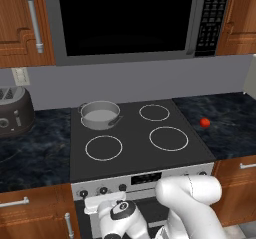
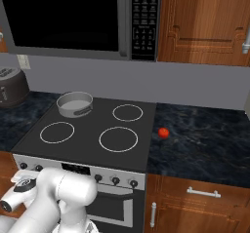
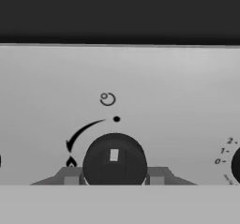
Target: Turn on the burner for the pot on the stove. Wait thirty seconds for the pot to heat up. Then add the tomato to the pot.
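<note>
The grey pot (image 1: 100,114) (image 2: 74,104) stands on the back left ring of the black stove (image 1: 131,159) (image 2: 88,151). On the dark counter to the stove's right lies the small red tomato (image 1: 205,122) (image 2: 163,132). My gripper (image 3: 114,175) is low against the silver front panel, shut on a black knob (image 3: 114,158), with one fingertip (image 3: 70,176) pressed to each side of it. The knob's white mark points straight up. From the left base view, my white hand (image 1: 120,210) sits just below the row of knobs (image 1: 103,190).
A dark toaster (image 1: 15,113) (image 2: 10,88) stands on the counter to the left of the stove. A black microwave (image 1: 125,18) hangs above the cooktop. Another knob (image 3: 236,164) with numbers beside it sits to the right on the panel.
</note>
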